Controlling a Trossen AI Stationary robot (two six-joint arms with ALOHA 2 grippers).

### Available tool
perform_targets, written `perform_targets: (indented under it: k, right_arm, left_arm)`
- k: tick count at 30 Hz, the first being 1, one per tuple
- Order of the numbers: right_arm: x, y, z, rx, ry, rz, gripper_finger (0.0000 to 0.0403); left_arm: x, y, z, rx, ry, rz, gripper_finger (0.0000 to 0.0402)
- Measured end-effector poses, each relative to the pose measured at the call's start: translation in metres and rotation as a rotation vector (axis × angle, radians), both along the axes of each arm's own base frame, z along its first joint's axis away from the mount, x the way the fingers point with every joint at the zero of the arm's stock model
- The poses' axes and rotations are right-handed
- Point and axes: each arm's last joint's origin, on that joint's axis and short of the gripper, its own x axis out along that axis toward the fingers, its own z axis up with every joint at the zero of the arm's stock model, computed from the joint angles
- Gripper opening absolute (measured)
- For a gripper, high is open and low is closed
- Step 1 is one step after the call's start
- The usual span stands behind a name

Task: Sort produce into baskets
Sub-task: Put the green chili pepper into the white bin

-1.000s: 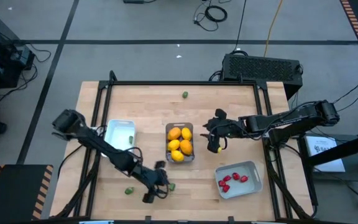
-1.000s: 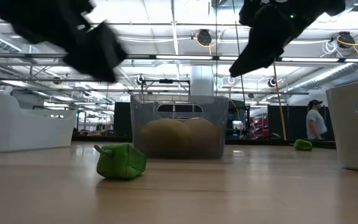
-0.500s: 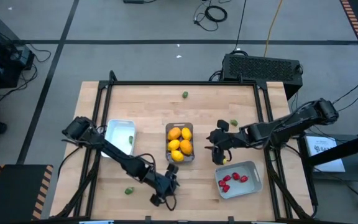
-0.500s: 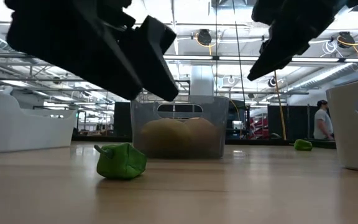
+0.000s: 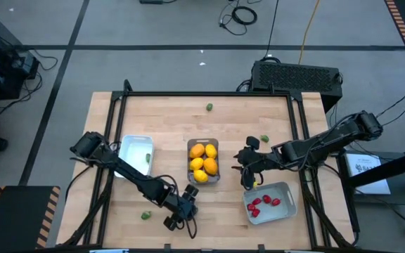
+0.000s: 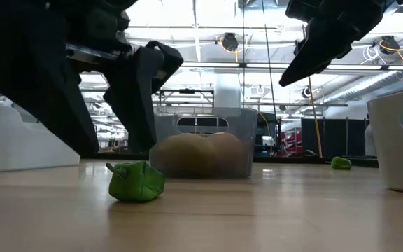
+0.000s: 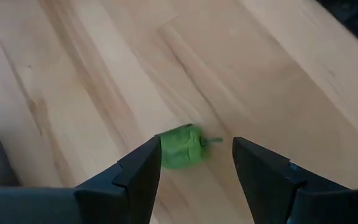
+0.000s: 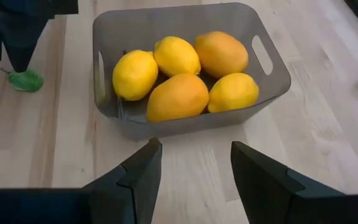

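**A:** Green, right there. One small green piece (image 7: 180,147) lay on the bare wood of the table (image 5: 259,112) at its near edge, a little left of centre, and the left gripper (image 7: 196,143) hung directly over it.

**B:** Were the fingers spread?

**A:** Spread and empty, with one dark finger (image 7: 143,169) on either side of the piece. It sat off-centre in the gap, just beside one finger. Its stem pointed across at the other finger.

**B:** So its long axis ran from finger to finger?

**A:** As near as I could judge, yes. A squeeze would have come end-on along its length. My guess was that the arm only needed to go straight down and close. The white tray (image 5: 125,140), with green already in it, stood to the left and farther back. I took that to be where this piece belonged.

**B:** And the other arm?

**A:** The right gripper (image 5: 248,176) hovered right of centre, between the clear bin (image 5: 189,172) of lemons (image 5: 204,160) and the grey-blue tray (image 5: 284,209) holding the strawberries (image 5: 261,204). Its fingers were parted too, with nothing in them. It was well apart from that green piece, so the left arm was plainly the nearer one.

**B:** Any other strays?

**A:** Another green (image 5: 145,216) lay left of the left gripper, one (image 5: 209,107) lay at the far edge, and one (image 5: 264,139) lay beyond the right gripper.
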Motion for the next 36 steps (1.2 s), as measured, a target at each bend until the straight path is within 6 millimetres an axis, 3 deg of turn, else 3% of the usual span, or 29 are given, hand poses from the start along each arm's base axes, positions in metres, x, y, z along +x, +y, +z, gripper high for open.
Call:
perform_targets:
  k: [13,30,36]
  right_arm:
    - [0.001,0.000,0.001,0.000,-0.007,0.002,0.0183]
    - [0.001,0.000,0.001,0.001,-0.018,0.004,0.0183]
    - [0.001,0.000,0.001,0.004,-0.019,0.002,0.0183]
  left_arm:
    - [0.007,0.002,-0.023,0.044,0.021,-0.028,0.0205]
    - [0.011,0.002,-0.022,0.019,-0.010,-0.022,0.0203]
    - [0.010,0.002,-0.022,0.019,-0.009,-0.021,0.0168]
